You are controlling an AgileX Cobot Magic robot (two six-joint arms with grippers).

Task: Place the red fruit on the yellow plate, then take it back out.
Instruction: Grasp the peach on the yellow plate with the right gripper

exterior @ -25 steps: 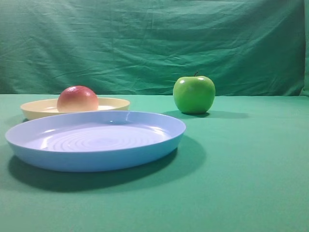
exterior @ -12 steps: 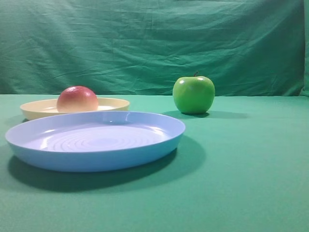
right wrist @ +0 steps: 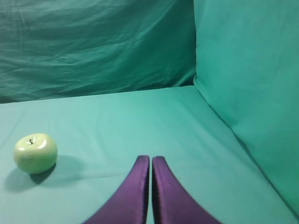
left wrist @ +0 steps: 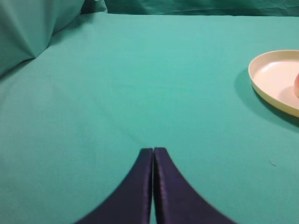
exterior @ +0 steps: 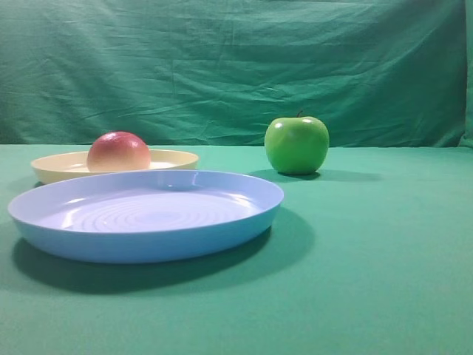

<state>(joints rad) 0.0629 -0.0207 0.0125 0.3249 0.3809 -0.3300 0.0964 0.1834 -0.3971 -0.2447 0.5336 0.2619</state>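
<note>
The red fruit (exterior: 118, 151), red on top and pale below, rests on the yellow plate (exterior: 174, 158) at the back left of the exterior view. In the left wrist view the yellow plate (left wrist: 275, 80) lies at the right edge, and a sliver of the red fruit (left wrist: 296, 87) shows on it. My left gripper (left wrist: 153, 149) is shut and empty over bare cloth, well to the left of the plate. My right gripper (right wrist: 151, 157) is shut and empty too, far from both. Neither gripper appears in the exterior view.
A large light-blue plate (exterior: 244, 220) sits in front of the yellow one. A glossy green apple (exterior: 297, 145) stands at the back centre, and the green apple (right wrist: 35, 152) lies left of my right gripper. Green cloth covers the table and rises as a backdrop (exterior: 236, 66).
</note>
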